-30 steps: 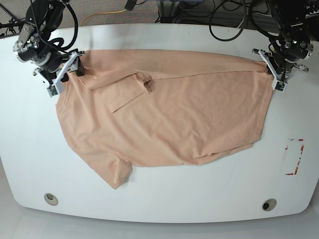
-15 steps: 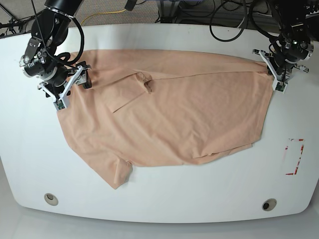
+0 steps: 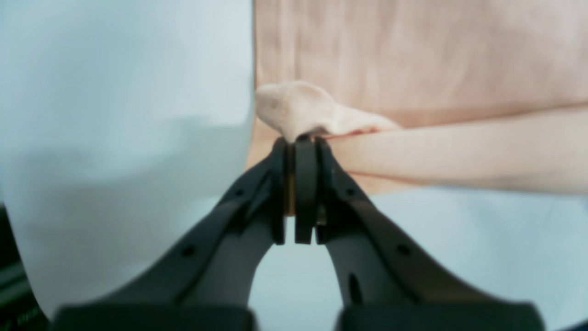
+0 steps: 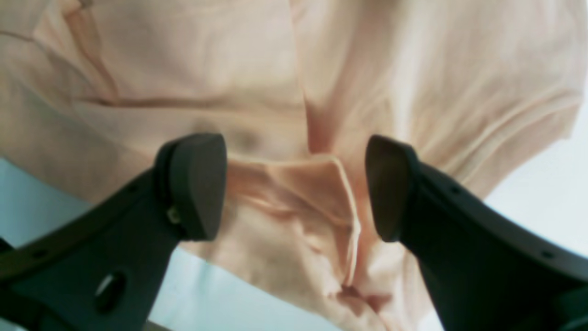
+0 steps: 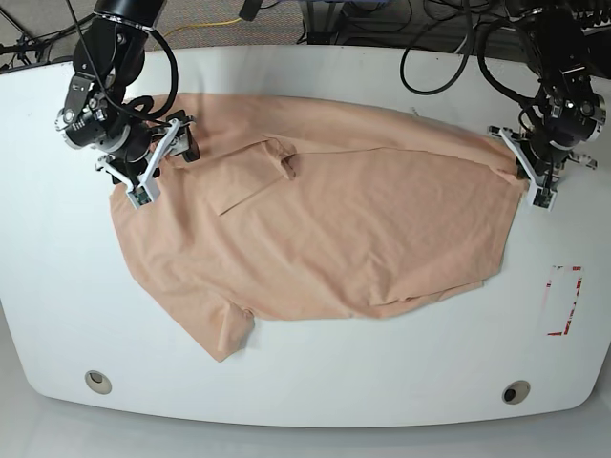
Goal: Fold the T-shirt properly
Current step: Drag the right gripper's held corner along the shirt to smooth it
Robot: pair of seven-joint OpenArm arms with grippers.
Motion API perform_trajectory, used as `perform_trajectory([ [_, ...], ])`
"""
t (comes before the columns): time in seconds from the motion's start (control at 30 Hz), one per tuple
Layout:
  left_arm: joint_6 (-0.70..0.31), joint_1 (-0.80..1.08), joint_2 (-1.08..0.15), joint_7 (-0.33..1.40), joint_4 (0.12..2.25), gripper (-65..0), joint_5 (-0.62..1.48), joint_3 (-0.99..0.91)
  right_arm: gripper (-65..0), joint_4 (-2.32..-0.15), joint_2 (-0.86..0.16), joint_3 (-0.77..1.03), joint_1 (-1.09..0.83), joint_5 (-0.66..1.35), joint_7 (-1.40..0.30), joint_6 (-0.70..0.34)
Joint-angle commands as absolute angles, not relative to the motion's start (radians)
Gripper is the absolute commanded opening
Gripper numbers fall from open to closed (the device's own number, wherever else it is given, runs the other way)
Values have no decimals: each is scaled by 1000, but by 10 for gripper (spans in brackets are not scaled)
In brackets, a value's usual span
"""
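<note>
The peach T-shirt (image 5: 315, 219) lies spread on the white tabletop (image 5: 315, 372). Left fingers (image 3: 297, 151) pinch its hem corner; right fingers (image 4: 197, 184) hover spread over a sleeve, needing to close before folding.

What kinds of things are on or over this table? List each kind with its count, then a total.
T-shirt: 1
Grippers: 2, the left gripper and the right gripper
Round table insets: 2, one and another
Red tape outline: 1
Total: 6
</note>
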State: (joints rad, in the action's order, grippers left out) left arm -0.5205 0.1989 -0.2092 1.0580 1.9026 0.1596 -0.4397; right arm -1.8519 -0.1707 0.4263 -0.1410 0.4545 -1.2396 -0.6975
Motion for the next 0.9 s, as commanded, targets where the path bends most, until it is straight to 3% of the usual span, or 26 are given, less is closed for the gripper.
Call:
perform_trajectory([
  [0.0,-516,179,-226,1047,1871,-650,165,-443,-205,-1868,-171,430,-134,467,-1224,-698],
  [0.3,-518,56,-229,1047,1705,-650,165,-444,-205,-1865,-171,430,-133,466,-1202,-698],
  [0.87,-518,-30,-229,1047,1659,-650,165,-443,-206,-1733,-171,429,-65,469,-1208,-698],
])
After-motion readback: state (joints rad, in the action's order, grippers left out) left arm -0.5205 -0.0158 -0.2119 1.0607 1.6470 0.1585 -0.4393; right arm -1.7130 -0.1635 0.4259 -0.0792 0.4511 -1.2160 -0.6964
